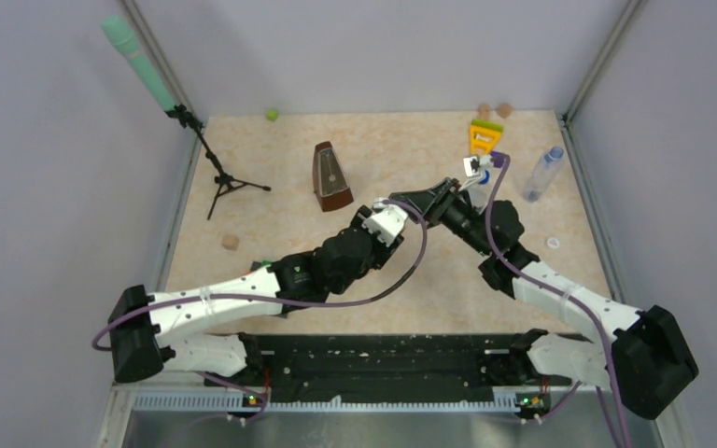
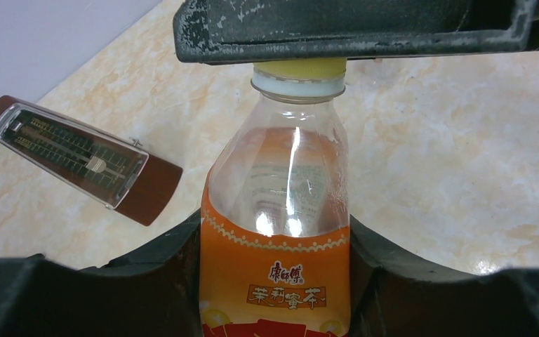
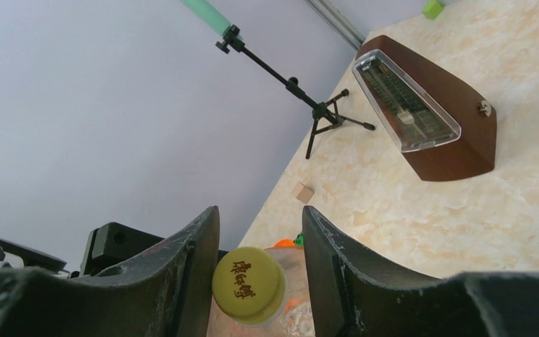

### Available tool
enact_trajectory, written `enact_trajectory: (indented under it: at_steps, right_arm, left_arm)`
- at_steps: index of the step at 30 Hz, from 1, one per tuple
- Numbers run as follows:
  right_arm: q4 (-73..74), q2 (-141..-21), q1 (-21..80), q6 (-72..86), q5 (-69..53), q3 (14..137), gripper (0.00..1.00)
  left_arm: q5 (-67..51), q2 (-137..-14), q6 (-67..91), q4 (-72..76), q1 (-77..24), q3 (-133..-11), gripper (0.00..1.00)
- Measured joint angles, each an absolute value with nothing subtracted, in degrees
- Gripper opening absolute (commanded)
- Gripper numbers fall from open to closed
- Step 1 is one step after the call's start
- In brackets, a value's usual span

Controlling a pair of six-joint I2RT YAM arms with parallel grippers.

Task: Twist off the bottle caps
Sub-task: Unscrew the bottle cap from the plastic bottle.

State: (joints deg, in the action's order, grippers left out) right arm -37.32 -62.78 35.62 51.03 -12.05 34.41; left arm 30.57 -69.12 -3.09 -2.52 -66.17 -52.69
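Note:
My left gripper (image 2: 275,235) is shut on the squat orange-tinted bottle (image 2: 275,281) and grips its labelled body. The bottle's yellow cap (image 2: 300,69) sits on the neck. My right gripper (image 3: 260,270) is open around that yellow cap (image 3: 248,283). One finger touches the cap and a gap shows at the other. In the top view the two grippers meet mid-table, left (image 1: 415,199) and right (image 1: 446,199), and hide the bottle. A slim clear bottle (image 1: 542,175) stands at the far right. A loose white cap (image 1: 553,243) lies on the table.
A brown metronome (image 1: 332,175) stands left of the grippers. A microphone stand (image 1: 215,168) is at the far left. A yellow object (image 1: 484,136) and tan blocks (image 1: 504,110) sit at the back right. Another tan block (image 1: 231,242) lies at the left.

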Motion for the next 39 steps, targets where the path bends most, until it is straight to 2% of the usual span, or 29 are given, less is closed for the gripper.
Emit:
enact_trajectory:
  at_steps: [6, 13, 18, 20, 21, 24, 25, 29, 33, 39]
  right_arm:
    - [-37.89, -62.74, 35.64, 51.05, -12.08, 34.57, 0.47]
    - [-38.11, -62.74, 35.64, 51.07, -12.25, 34.59, 0.47]
    - [-38.26, -62.74, 35.66, 51.05, -12.45, 34.57, 0.36]
    - [-38.26, -62.57, 35.81, 50.81, -12.58, 34.57, 0.29]
    - [-38.22, -62.41, 35.86, 50.59, -12.60, 34.57, 0.29]
    - [-38.09, -62.13, 35.86, 50.02, -12.62, 34.57, 0.43]
    - [-38.04, -62.11, 35.86, 50.02, -12.62, 34.57, 0.45]
    - [-37.60, -62.11, 35.83, 49.69, -12.45, 34.57, 0.46]
    - [-37.28, -62.13, 35.83, 49.65, -12.49, 34.57, 0.39]
    - [-37.15, -61.89, 35.86, 49.06, -12.73, 34.57, 0.18]
  left_arm:
    - [30.00, -69.10, -2.20, -2.13, -66.17, -52.69, 0.00]
    - [29.26, -69.10, -1.56, -1.30, -66.17, -52.69, 0.00]
    - [28.75, -69.10, -1.32, -1.39, -66.13, -52.69, 0.00]
    - [28.53, -69.10, -1.17, -1.52, -66.08, -52.69, 0.00]
    - [28.40, -69.10, -1.15, -1.54, -66.06, -52.69, 0.00]
    - [27.94, -69.10, -1.15, -1.43, -65.95, -52.69, 0.00]
    - [27.77, -69.10, -1.08, -1.43, -65.84, -52.69, 0.00]
    - [26.52, -69.08, 0.10, -1.13, -65.49, -52.69, 0.00]
    - [25.82, -69.10, 0.69, -1.04, -65.30, -52.69, 0.00]
    - [25.19, -69.08, 1.41, -1.30, -65.14, -52.69, 0.00]
